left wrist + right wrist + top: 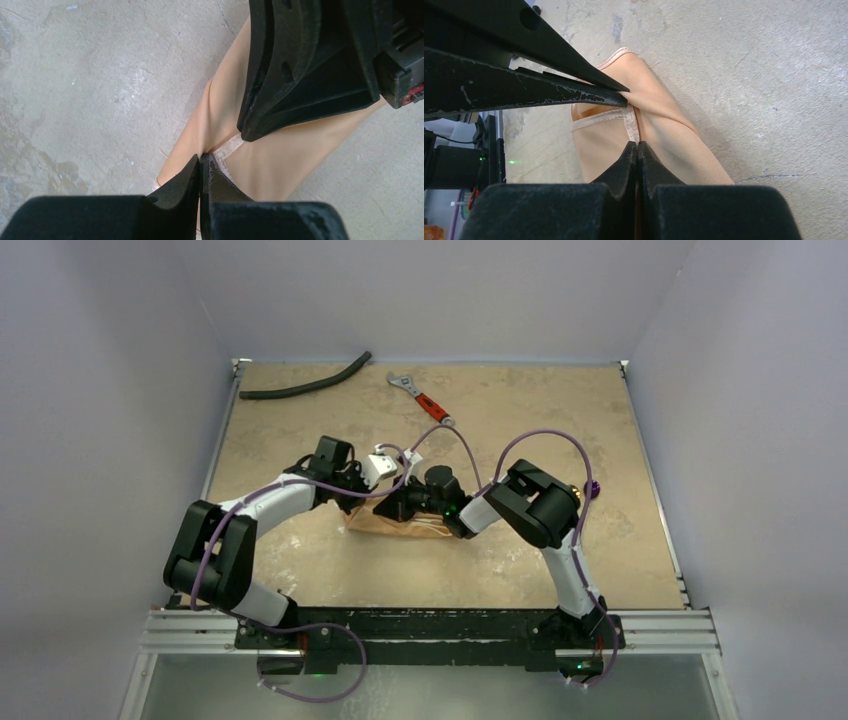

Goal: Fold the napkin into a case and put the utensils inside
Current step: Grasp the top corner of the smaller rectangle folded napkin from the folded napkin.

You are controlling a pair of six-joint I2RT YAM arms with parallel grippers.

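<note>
1. The soft peach-orange cloth napkin (664, 120) lies folded mid-worktop (500, 410).
2. The left tool (201, 159) and right tool (638, 146) each pinch its hem, clenched tight.
3. Best to lift both together, keeping the fold taut and square.

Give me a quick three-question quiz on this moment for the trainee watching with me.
1. True or false: the left gripper hangs wide open above the napkin.
2. Which thing lies nearest the far left corner of the table? A) the black hose B) the red-handled wrench C) the napkin
3. Fill in: the right gripper is shut on the ______.
Key: 1 false, it is shut on the napkin's hem. 2 A. 3 napkin.
</note>
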